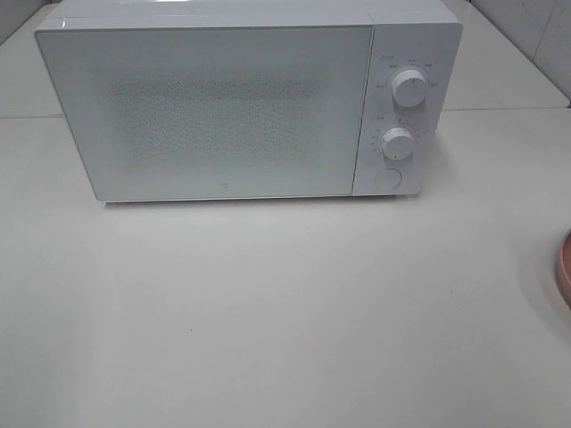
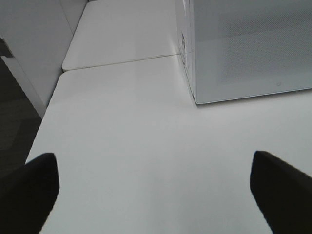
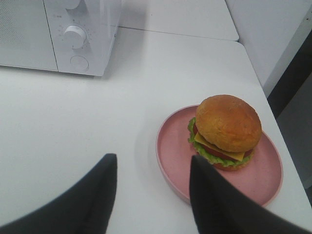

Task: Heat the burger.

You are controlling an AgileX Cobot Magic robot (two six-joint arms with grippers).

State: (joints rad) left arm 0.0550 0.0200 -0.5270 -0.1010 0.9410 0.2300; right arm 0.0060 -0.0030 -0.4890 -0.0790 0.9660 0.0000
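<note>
Right gripper (image 3: pixel 151 195): jaws apart around nothing, hovering over the white table (image 1: pixel 268 312) just beside the pink dish (image 3: pixel 173 151); left gripper (image 2: pixel 153 187) spread wide and empty near the closed microwave (image 1: pixel 214 107). Risk: the door is shut and the dish sits near the table's right edge, so a low or off-centre grab could push it off or topple its load. The burger (image 3: pixel 225 129) sits off-centre on the dish: tan-orange bun, lettuce, cheese, tomato, upright, intact.

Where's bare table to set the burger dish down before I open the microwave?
The widest bare patch is the table in front of the microwave door. More lies left of the microwave. The right edge is tight: the pink dish with the burger sits there.
</note>
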